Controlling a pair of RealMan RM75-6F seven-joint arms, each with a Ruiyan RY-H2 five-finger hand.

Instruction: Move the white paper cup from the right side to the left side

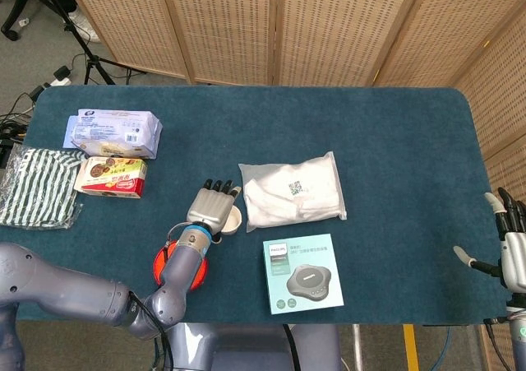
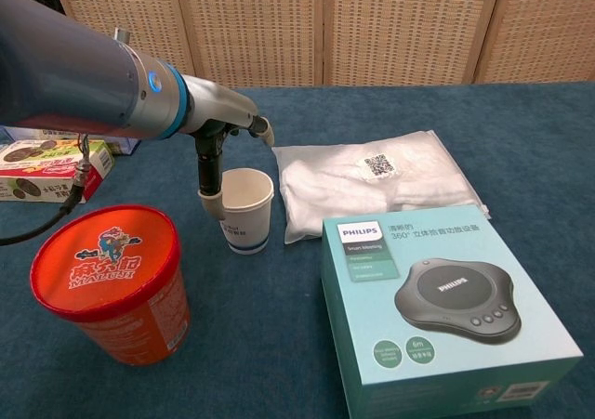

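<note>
The white paper cup stands upright and open-topped near the middle of the blue surface, a small cup with a rolled rim, a blue band at its foot and dark lettering on its side (too small to read). It looks empty from above.

Right at it is the left hand: in the chest view its thumb comes straight down against the cup's left wall, just below the rim, while the other fingers reach out over and past the cup's mouth. So the hand brackets the cup, fingers apart, but whether it truly clamps the cup I cannot tell from either view.

The cup sits between the red-lidded tub on its left and the white plastic bag close on its right; the boxed Philips speaker lies in front of the bag.

Far off at the right edge, the right hand is held about level, pointing forward, fingers spread, holding nothing, well apart from everything.
</note>
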